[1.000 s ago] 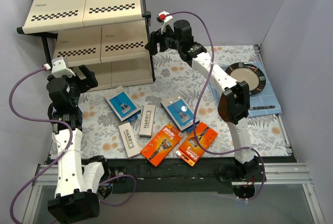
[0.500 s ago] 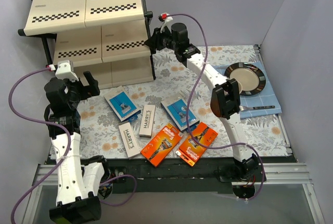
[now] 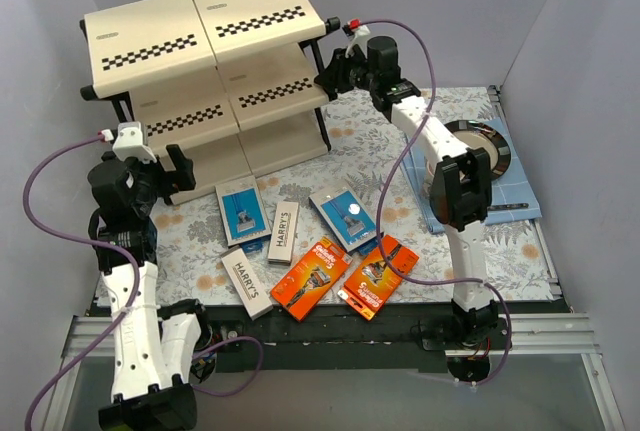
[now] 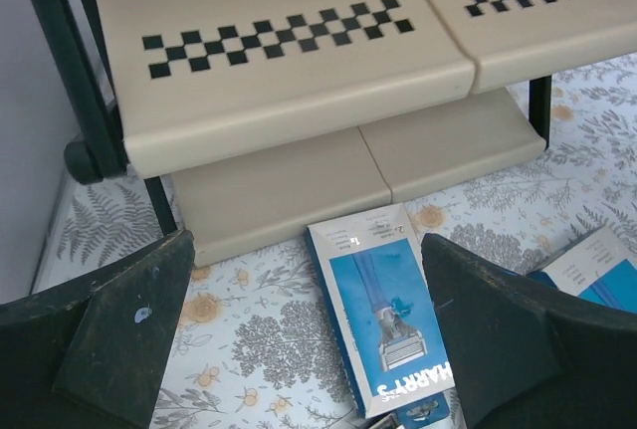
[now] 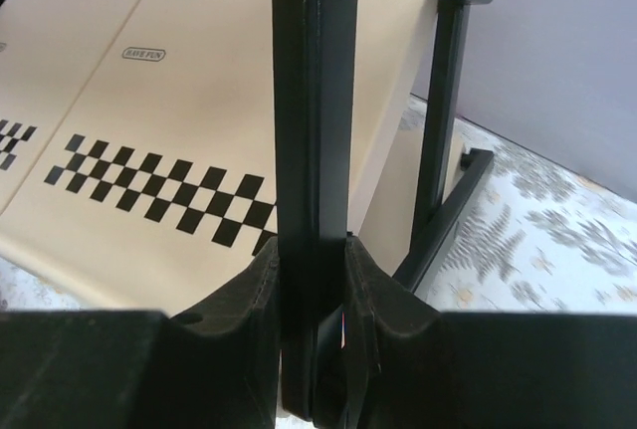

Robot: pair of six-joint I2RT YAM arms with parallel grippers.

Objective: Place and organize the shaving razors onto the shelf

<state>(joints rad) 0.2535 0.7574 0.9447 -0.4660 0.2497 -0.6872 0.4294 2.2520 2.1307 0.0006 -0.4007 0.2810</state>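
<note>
The shelf [image 3: 200, 36], a three-tier rack with cream boards, stands angled at the back left. My right gripper [image 3: 335, 69] is shut on its black frame post [image 5: 314, 101], the post pinched between both fingers [image 5: 254, 300]. Six razor packs lie flat on the floral mat: two blue-and-white boxes [image 3: 240, 213] [image 3: 345, 219], two white HARRY'S boxes [image 3: 283, 233] [image 3: 246, 283] and two orange cards [image 3: 311, 278] [image 3: 377, 276]. My left gripper [image 3: 165, 166] hangs wide open above the mat by the shelf's lower left. Beneath it a blue box [image 4: 388, 310] lies near the bottom board.
A dark-rimmed plate [image 3: 478, 146] sits on a blue cloth [image 3: 510, 206] at the right, under my right arm. Grey walls close in left, right and behind. A second blue pack [image 4: 597, 270] shows at the left wrist view's right edge.
My right gripper closed on the shelf's frame post and drew the shelf to the right, turning it. The left blue box and nearest HARRY'S box shifted slightly. The left gripper stayed open.
</note>
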